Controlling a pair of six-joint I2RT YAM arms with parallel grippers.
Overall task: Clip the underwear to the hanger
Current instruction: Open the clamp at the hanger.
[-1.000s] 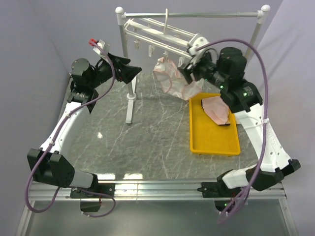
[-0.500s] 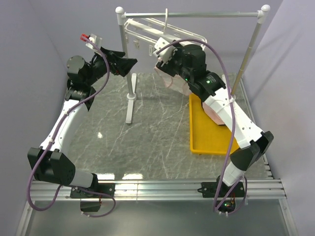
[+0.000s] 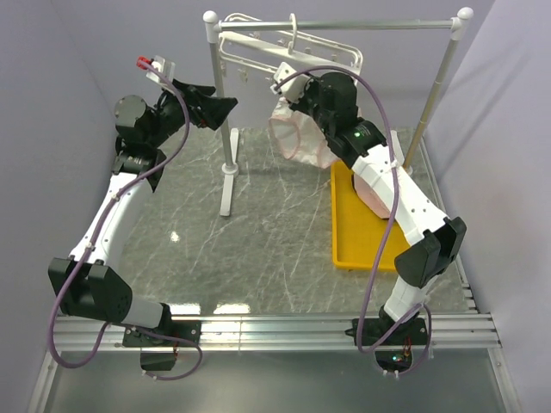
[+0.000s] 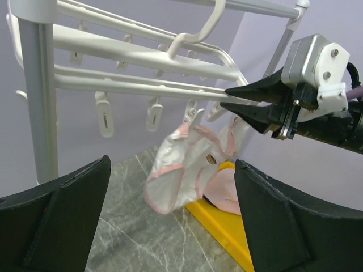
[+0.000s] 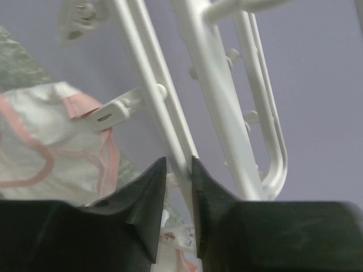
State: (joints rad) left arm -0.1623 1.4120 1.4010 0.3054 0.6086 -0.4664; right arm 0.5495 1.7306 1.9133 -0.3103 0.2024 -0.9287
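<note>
One bar of the white plastic barred hanger [image 3: 288,45] is pinched by the right gripper [image 5: 178,165]; the left gripper [image 3: 228,110] gapes wide, empty. Pale pink fabric underwear [image 4: 173,181] dangles from a small white clip [image 5: 110,116]

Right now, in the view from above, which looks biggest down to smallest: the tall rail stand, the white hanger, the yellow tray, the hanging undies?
1. Rail stand.
2. Yellow tray and hanger: about alike, both partly hidden by the right arm.
3. Hanging underwear.
</note>
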